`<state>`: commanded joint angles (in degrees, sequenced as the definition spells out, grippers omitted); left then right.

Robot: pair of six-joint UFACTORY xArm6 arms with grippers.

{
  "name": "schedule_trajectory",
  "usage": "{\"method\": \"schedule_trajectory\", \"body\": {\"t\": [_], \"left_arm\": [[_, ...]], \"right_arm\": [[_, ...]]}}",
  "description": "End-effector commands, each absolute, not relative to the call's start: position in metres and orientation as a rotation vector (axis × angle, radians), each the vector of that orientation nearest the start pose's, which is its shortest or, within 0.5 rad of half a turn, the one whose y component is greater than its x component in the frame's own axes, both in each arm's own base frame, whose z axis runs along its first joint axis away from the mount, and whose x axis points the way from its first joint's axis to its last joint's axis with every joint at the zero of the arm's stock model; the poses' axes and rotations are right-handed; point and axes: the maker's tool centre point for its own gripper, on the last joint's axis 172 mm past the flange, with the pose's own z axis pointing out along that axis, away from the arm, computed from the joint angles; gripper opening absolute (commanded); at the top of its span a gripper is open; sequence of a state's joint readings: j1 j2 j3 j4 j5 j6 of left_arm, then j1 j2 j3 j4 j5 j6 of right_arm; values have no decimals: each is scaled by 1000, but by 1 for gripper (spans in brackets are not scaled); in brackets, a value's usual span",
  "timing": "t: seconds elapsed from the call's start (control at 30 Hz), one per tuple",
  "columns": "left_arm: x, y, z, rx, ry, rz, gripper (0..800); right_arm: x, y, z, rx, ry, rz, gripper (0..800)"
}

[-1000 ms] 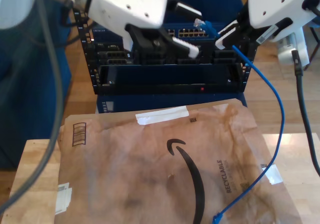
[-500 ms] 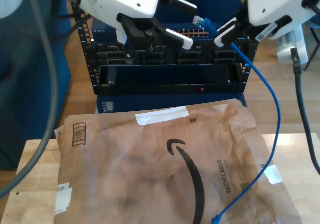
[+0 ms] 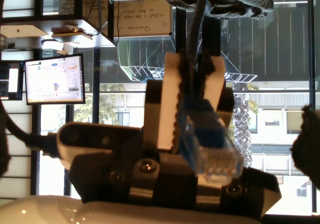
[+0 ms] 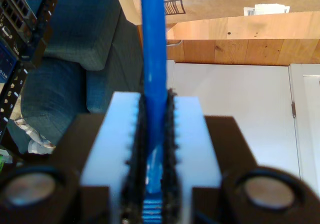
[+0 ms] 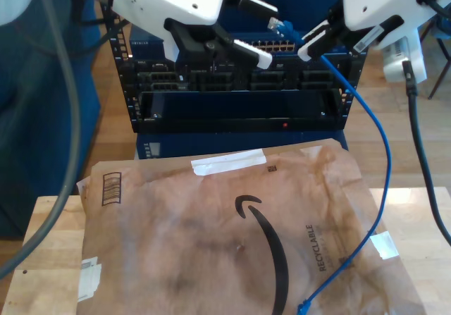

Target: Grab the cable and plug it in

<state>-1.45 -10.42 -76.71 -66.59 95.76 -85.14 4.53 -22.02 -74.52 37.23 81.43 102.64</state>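
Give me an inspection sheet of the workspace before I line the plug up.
Surface: wooden table, mostly covered by a brown paper mailer.
Job's things: blue cable hangs down to the mailer; its clear plug sticks out near the rack's port row, not inserted.
Clutter: nothing seen.
Grippers: my second gripper is clamped on the cable behind the plug; my first gripper is open, facing the plug.
Cables: black robot cable at the exterior view's right, grey one at its left.
Surroundings: equipment rack behind the table.
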Motion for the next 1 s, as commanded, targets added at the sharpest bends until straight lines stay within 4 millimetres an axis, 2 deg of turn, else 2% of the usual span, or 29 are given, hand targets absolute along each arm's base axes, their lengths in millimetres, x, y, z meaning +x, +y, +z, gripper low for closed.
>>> {"method": "schedule_trajectory", "body": {"t": [0.17,0.27,0.33,0.57,0.67,0.7,0.77,1.0], "left_arm": [[384,-262,505,1626,1410,-1089,748],[384,-262,505,1624,1410,-1091,709],[385,-261,504,1623,1414,-1090,648],[385,-261,504,1619,1415,-1089,570],[385,-261,503,1618,1417,-1089,468],[385,-261,503,1619,1418,-1088,464],[385,-261,502,1620,1419,-1088,400],[389,-256,503,1610,1424,-1074,337]], "right_arm": [[399,188,476,-1637,1905,495,1],[400,188,478,-1635,1901,494,2],[398,192,478,-1646,1894,495,1],[397,195,479,-1653,1887,497,1],[397,195,479,-1654,1888,498,2],[397,195,479,-1654,1888,498,2],[397,195,478,-1655,1889,499,2],[396,195,477,-1658,1890,501,1]]}}
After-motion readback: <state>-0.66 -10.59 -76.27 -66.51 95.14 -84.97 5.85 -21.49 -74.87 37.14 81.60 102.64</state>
